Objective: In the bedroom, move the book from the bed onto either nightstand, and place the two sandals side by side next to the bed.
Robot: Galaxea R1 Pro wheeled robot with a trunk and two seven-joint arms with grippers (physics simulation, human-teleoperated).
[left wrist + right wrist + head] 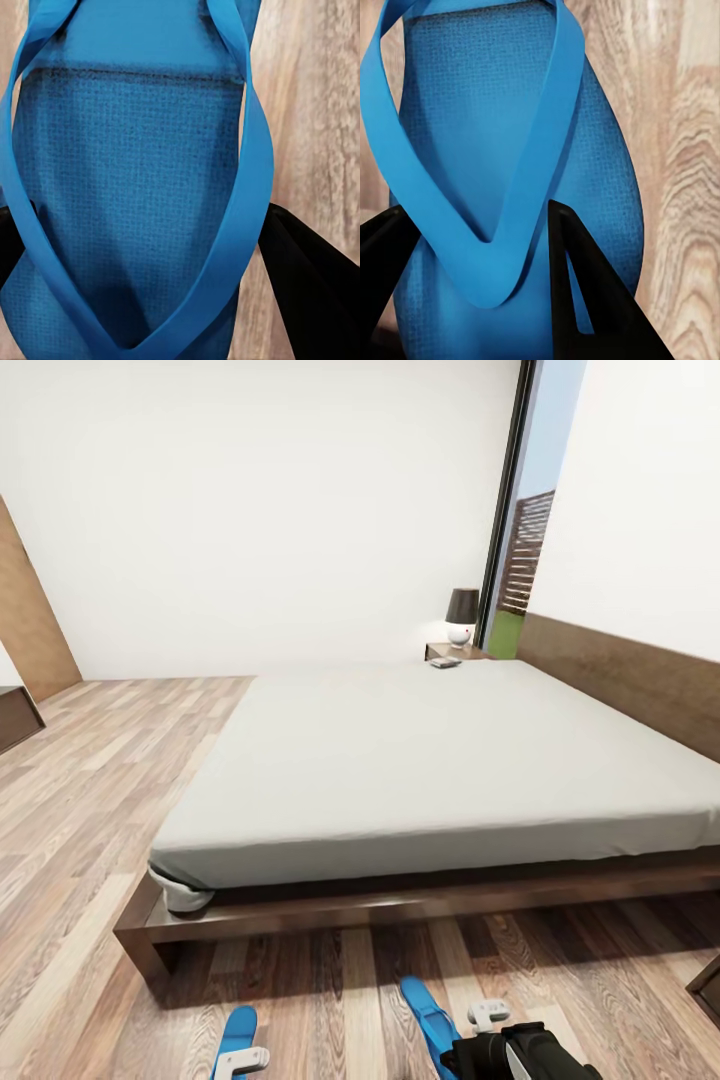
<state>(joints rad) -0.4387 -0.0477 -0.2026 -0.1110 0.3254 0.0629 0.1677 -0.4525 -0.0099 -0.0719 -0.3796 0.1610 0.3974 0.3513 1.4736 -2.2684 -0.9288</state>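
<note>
Wood floor [90, 840]: both blue sandals [238, 1032] [432, 1015] point toward bed [420, 760].

Head camera looks forward over the bed [430, 760]; both wrist cameras face blue sandals [127, 187] closely.

I see two bright blue sandals, one under my left gripper [142, 300], one under my right gripper [472, 292], both with black fingers, on streaky brown wood-grain floor [60, 830]. Ahead, an off-white mattress [420, 760] sits on a dark brown frame [330, 910].
</note>
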